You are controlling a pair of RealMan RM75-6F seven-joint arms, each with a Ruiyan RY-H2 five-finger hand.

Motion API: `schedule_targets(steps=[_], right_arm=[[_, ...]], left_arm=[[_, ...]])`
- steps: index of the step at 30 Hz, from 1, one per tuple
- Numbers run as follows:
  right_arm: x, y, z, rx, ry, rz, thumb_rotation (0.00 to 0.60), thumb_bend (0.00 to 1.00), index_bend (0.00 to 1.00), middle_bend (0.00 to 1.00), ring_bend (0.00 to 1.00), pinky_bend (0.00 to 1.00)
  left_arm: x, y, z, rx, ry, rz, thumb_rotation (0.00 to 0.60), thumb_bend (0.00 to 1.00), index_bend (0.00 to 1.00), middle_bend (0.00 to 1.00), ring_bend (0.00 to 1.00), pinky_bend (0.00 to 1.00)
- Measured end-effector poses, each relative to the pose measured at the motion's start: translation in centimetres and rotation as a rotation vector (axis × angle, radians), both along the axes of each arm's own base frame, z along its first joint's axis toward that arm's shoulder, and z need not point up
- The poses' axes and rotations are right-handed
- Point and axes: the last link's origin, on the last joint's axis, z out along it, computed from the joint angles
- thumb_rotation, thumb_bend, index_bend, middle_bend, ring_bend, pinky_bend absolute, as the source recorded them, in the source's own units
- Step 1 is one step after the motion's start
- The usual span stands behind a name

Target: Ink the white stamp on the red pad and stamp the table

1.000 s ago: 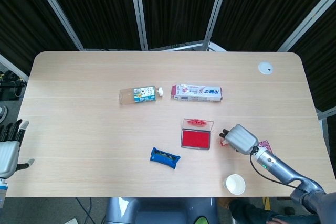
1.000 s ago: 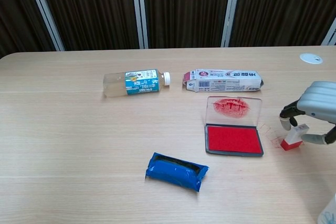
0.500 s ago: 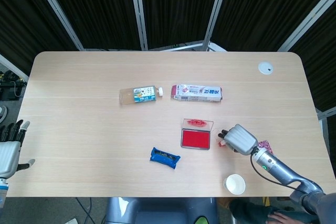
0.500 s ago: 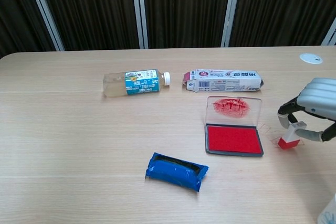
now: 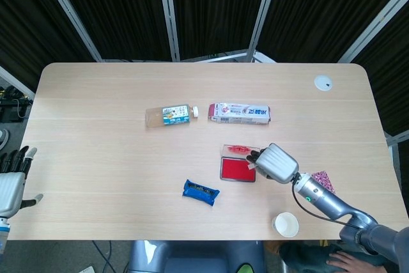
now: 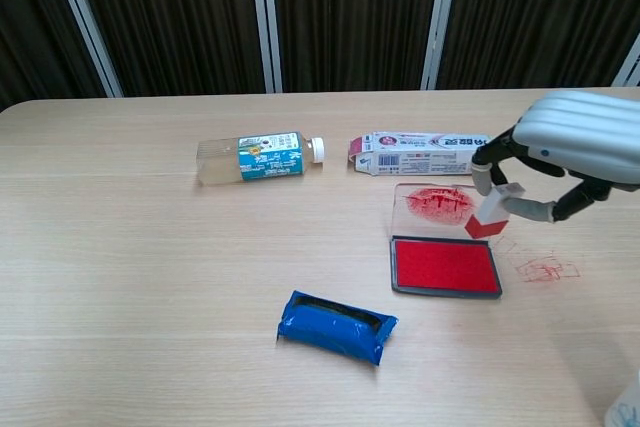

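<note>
My right hand (image 6: 565, 142) (image 5: 275, 161) holds the white stamp (image 6: 493, 209) with its red base, lifted off the table and hanging over the far right part of the red ink pad (image 6: 444, 265) (image 5: 238, 169). The pad lies open with its clear, ink-smeared lid (image 6: 446, 204) tilted back. A red stamp mark (image 6: 543, 269) shows on the table to the right of the pad. My left hand (image 5: 11, 182) rests open at the table's left edge, away from everything.
A plastic bottle (image 6: 258, 158) and a long white carton (image 6: 428, 154) lie on their sides behind the pad. A blue packet (image 6: 336, 326) lies at the front of the pad's left. A white paper cup (image 5: 285, 224) stands near the front edge. A small patterned item (image 5: 323, 181) lies by my right arm.
My right hand has lifted the stamp off the table and carried it left and up, over the ink pad. A red mark is left where the stamp stood. The left hand stayed still.
</note>
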Motion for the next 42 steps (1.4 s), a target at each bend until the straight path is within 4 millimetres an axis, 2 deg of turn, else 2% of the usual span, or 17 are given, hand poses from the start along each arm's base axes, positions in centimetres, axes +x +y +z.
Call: schedule_targets(steps=[5,11,17,42], right_arm=[[2.1,-0.5,-1.3,-0.003,0.041,0.032,0.6,0.45,0.54,0.55,0.77,1.0],[3.6,-0.6,-4.1,0.024,0.08,0.026,0.6,0.45,0.54,0.56,0.77,1.0],[3.4,-0.8,-5.1,0.025,0.094,0.011,0.6,0.46,0.54,0.56,0.77,1.0],[2.1,-0.6,-6.8,0.023,0.149,0.028,0.6,0.47,0.55,0.56,0.77,1.0]], left_arm=[[-0.1,0.0,0.1,0.002,0.0,0.004,0.6,0.0,0.0,0.0,0.0,0.0],[-0.3,0.2,0.2,0.003,0.0,0.012,0.6,0.0,0.0,0.0,0.0,0.0],[-0.4,0.3,0.2,0.002,0.001,0.019,0.6,0.0,0.0,0.0,0.0,0.0],[-0.4,0.4,0.0,-0.002,0.003,0.029,0.6,0.0,0.0,0.0,0.0,0.0]])
